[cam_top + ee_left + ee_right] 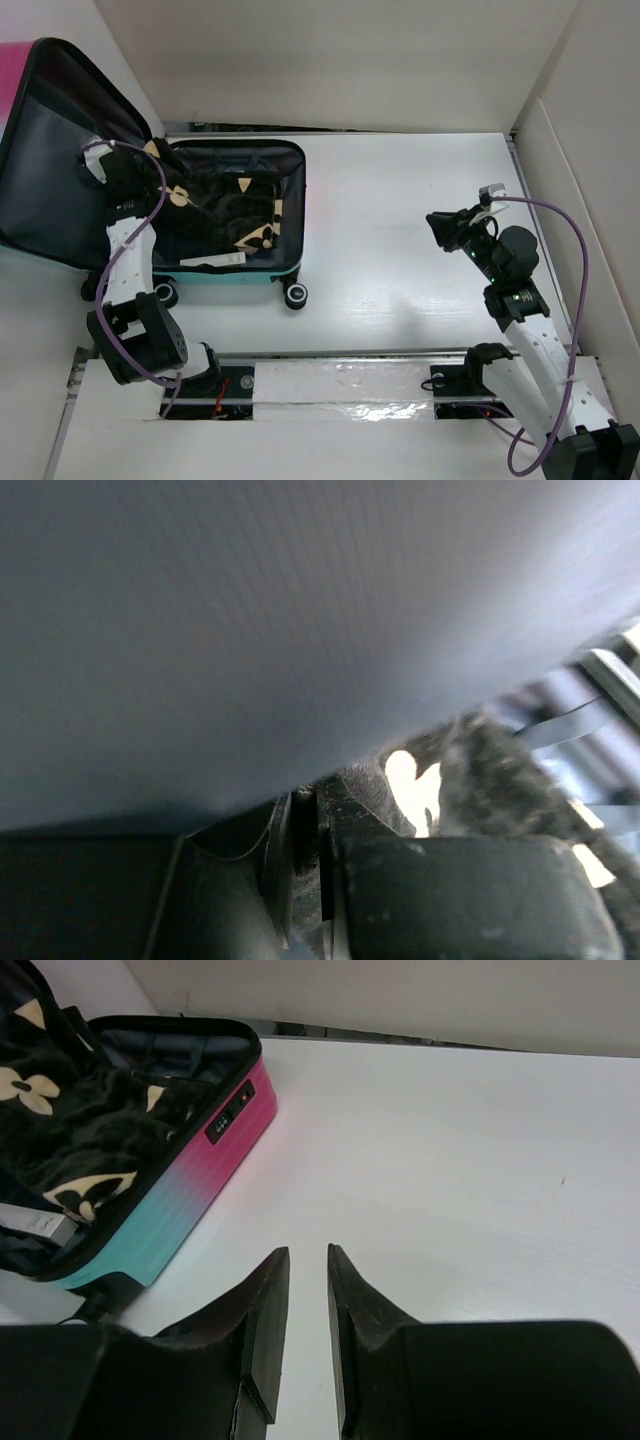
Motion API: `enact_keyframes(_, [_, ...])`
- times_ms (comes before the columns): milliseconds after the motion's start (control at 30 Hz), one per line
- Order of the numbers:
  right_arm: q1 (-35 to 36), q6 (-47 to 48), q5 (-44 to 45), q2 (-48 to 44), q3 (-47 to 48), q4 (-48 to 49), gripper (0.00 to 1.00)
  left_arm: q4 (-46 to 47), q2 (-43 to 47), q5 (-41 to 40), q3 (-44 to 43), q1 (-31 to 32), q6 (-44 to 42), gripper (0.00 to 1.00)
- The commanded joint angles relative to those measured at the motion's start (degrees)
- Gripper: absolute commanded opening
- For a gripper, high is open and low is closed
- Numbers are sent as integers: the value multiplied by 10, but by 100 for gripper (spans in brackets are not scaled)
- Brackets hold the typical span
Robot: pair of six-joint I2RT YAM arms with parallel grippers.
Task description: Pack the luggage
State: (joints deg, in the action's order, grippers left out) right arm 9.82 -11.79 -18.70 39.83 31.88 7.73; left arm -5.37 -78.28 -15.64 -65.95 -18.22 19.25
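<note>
The luggage (pixel 240 272) lies open at the table's left, pink-to-teal shell, its lid (pixel 50 170) standing back to the left with its dark grey lining showing. A black fuzzy cloth with tan flower motifs (pixel 225 205) and a white flat item (pixel 212 260) lie inside. My left gripper (pixel 148 155) is at the luggage's far left corner by the lid; in the left wrist view (pixel 305 820) its jaws are almost together with fuzzy black fabric (pixel 400 790) between them. My right gripper (pixel 438 222) hovers over bare table to the right, jaws a narrow gap apart and empty (pixel 308 1255). The luggage (pixel 200 1185) and the cloth (pixel 70 1110) also show there.
White walls close the table at the back and right. A metal rail (pixel 350 380) runs along the near edge between the arm bases. The luggage's black wheels (pixel 296 294) stick out toward the near side.
</note>
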Motion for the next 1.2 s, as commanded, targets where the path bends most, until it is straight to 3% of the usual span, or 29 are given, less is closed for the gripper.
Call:
enact_keyframes(0, [3,8,-9,3,18,13,28,17,15,-38,18,0,-20,0])
enact_keyframes(133, [3,10,-20,13,22,12,28,10,34,-52,65,0,2,0])
enact_keyframes(267, [3,10,-34,17,22,14,31,-24,49,-83,65,7,15,38])
enact_keyframes(333, [3,10,-39,22,24,14,33,-46,74,-86,50,25,17,46])
enact_keyframes(400, [3,11,-42,23,24,14,33,-64,111,-83,35,39,26,47])
enact_keyframes(467, [3,11,-44,23,24,15,32,-81,146,-77,21,58,30,46])
enact_keyframes(500, [3,11,-45,22,24,14,26,-85,191,-77,20,66,30,43])
enact_keyframes(533, [3,11,-45,19,23,15,10,-90,217,-82,19,73,32,39])
enact_keyframes(567, [3,12,-47,18,23,15,3,-104,241,-96,22,73,40,24])
enact_keyframes(600, [3,12,-49,17,24,14,0,-111,299,-101,27,78,47,16])
enact_keyframes(667, [3,12,-56,16,24,15,0,-133,355,-156,42,85,71,5])
enact_keyframes(800, [8,12,-71,18,25,19,0,-199,431,-312,53,97,121,2])
enact_keyframes(833, [8,12,-74,19,26,19,0,-205,436,-335,57,97,120,5])
enact_keyframes(867, [8,12,-78,20,27,19,3,-217,436,-387,61,97,112,21])
enact_keyframes(967, [8,16,-92,28,31,15,14,-248,405,-452,57,102,96,55])
enact_keyframes(1100, [13,21,-105,48,35,15,25,-317,320,-489,45,84,153,64])
enact_keyframes(1167, [13,25,-108,60,40,12,26,-295,298,-456,62,44,127,64])
